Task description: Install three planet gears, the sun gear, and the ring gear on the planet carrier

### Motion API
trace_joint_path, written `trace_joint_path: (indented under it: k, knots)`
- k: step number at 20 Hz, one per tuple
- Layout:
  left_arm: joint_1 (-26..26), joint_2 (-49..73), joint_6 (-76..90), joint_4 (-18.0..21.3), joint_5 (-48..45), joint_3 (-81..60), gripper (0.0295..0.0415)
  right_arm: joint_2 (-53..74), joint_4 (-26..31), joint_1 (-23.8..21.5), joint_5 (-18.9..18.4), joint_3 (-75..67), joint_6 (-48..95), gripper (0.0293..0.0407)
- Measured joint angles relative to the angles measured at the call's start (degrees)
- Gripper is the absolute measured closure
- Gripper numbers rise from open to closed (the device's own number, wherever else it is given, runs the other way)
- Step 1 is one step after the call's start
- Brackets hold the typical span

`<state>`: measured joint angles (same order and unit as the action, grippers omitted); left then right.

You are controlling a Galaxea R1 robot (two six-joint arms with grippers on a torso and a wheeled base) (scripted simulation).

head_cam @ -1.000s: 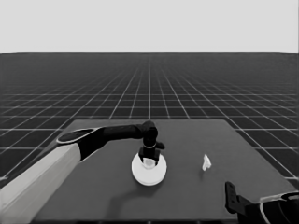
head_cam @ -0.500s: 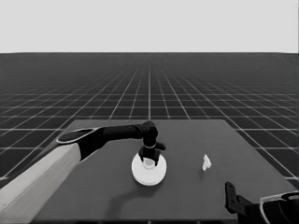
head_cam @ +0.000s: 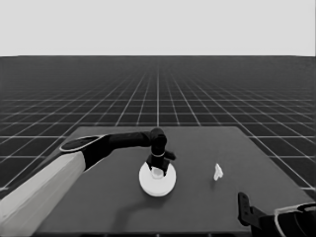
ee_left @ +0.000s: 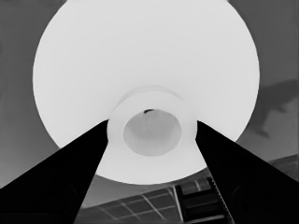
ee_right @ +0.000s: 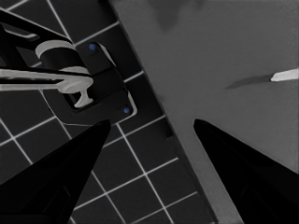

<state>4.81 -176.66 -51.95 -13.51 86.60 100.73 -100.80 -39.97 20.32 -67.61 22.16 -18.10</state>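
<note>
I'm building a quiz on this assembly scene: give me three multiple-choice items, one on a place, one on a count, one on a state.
1. Where is the left claw?
A. over the larger round part's hub
B. beside the thin white piece
C. off the table

2. How many loose toothed gears show on the table?
A. four
B. two
C. none

3. How does the right arm stand?
A. reaching to the middle
B. waiting at the table's near right corner
C. holding the thin white piece

Answers:
1 A: the left claw has a finger on each side of the hub of the larger round part.
2 C: only that part and the thin white piece show.
3 B: the right claw hangs over the table edge.
</note>
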Motion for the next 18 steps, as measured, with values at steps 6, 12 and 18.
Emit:
trace_joint_path:
  k: [6, 12, 18]
  knots:
    - [0.00, 0.00, 3.00, 0.00, 0.00, 0.00, 0.0360, 0.00, 0.00, 0.00, 0.00, 0.00, 0.00, 0.0315]
    - [-0.04, -0.01, 5.47, 0.00, 0.00, -0.01, 0.0329, 0.00, 0.00, 0.00, 0.00, 0.00, 0.00, 0.0315]
    - [-0.06, -0.01, 5.71, 0.00, 0.00, -0.01, 0.0326, 0.00, 0.00, 0.00, 0.00, 0.00, 0.00, 0.0315]
